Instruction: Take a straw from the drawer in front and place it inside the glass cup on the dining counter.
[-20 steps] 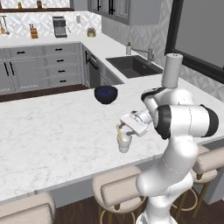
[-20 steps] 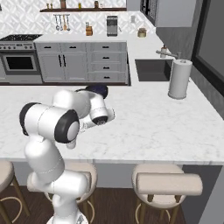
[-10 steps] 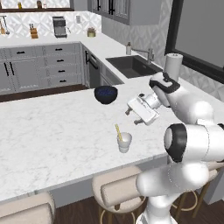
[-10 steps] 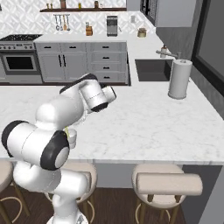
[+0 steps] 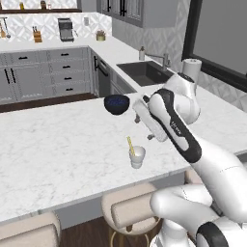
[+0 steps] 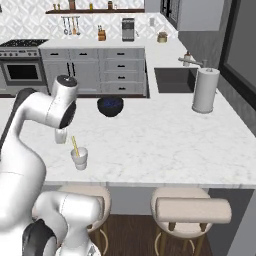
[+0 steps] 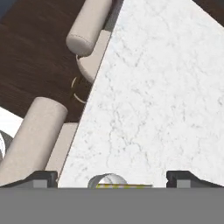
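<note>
The glass cup (image 5: 137, 156) (image 6: 79, 158) stands near the front edge of the white marble dining counter (image 5: 58, 149) (image 6: 160, 145). The yellow straw (image 5: 130, 144) (image 6: 75, 146) leans inside the cup and sticks out of its top. My gripper (image 5: 144, 128) (image 6: 61, 136) hangs just above and behind the cup, apart from it, open and holding nothing. In the hand view the fingertips (image 7: 41, 178) stand wide apart, with the cup rim (image 7: 107, 180) and straw (image 7: 124, 186) low between them. A stack of grey drawer fronts (image 5: 66, 72) (image 6: 121, 70) in the far cabinets is closed.
A dark blue bowl (image 5: 116, 103) (image 6: 110, 106) sits on the counter behind the cup. A paper towel roll (image 6: 205, 90) and sink (image 6: 172, 80) are at the right. Padded stools (image 5: 130, 207) (image 6: 192, 210) (image 7: 87, 26) stand under the counter's front edge.
The gripper let go of the straw, which stays in the cup. The jaws opened wide and the hand rose up and back from the cup.
</note>
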